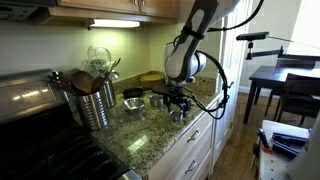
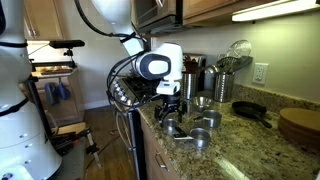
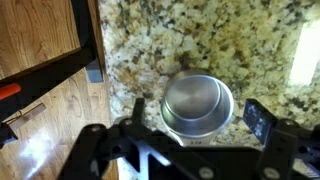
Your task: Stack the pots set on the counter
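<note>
Pots (image 2: pixel 207 121) of shiny silver metal stand in a loose cluster on the granite counter (image 2: pixel 255 150), near its front edge, and we see them in both exterior views. In an exterior view a wider, bowl-shaped pot (image 1: pixel 134 103) sits closest to the ribbed steel utensil canister (image 1: pixel 96 102), and the rest lie between it and the arm. The gripper (image 2: pixel 170 113) hangs pointing down over the end of the cluster nearest the counter's rounded edge.

From the wrist view we look straight down into a small steel pot (image 3: pixel 197 103). It stands upright, mouth up, on the speckled stone just beside the counter edge, with the wooden floor (image 3: pixel 40 110) showing past it. We cannot make out its handle. The two fingers (image 3: pixel 135 112) are spread wide, one on each side of this pot, with stone visible between each finger and the rim. The jaws grasp nothing, and we cannot tell how high they are above the pot.

Further along the counter, well apart from the gripper, lie a black pan (image 2: pixel 250 112) and a round wooden board (image 2: pixel 300 125). White cabinet drawers (image 1: pixel 190 150) run below the counter, and a dark table (image 1: pixel 275 78) stands beyond it.
</note>
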